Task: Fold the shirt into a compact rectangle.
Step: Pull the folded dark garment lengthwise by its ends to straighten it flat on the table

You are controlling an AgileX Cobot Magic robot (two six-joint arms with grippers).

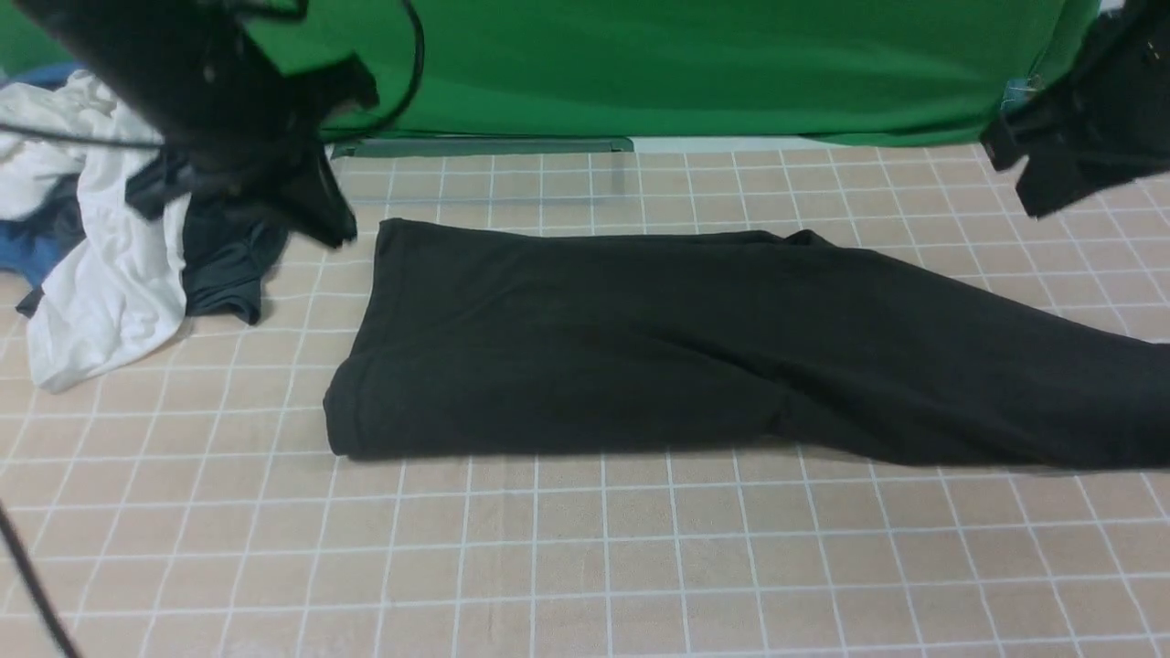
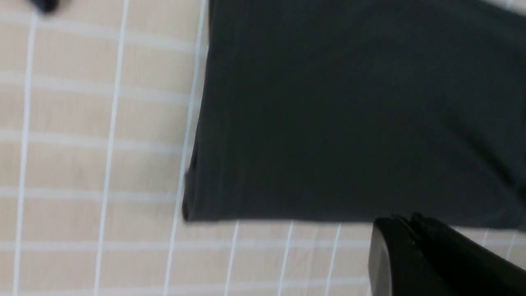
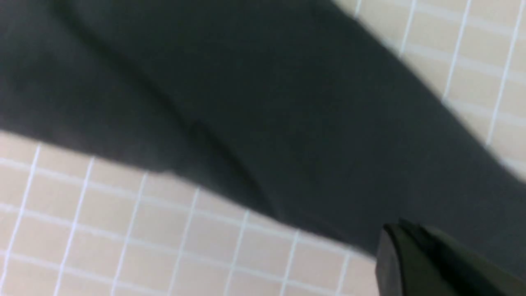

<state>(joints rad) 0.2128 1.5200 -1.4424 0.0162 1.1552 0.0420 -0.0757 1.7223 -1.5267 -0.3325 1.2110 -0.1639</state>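
Note:
The black shirt lies flat on the gridded table as a long band, one end squared off at the left and the other running out past the right edge of the front view. No print or label shows. My left gripper hangs above the shirt's left end, shut with nothing in it. In the left wrist view its closed fingertips sit beside the shirt's edge. My right gripper is raised at the far right, shut and empty. Its tips hover over the shirt.
A heap of other clothes lies at the back left: a white garment, a dark grey one and some blue cloth. A green backdrop closes off the table's far edge. A black cable crosses the near left corner.

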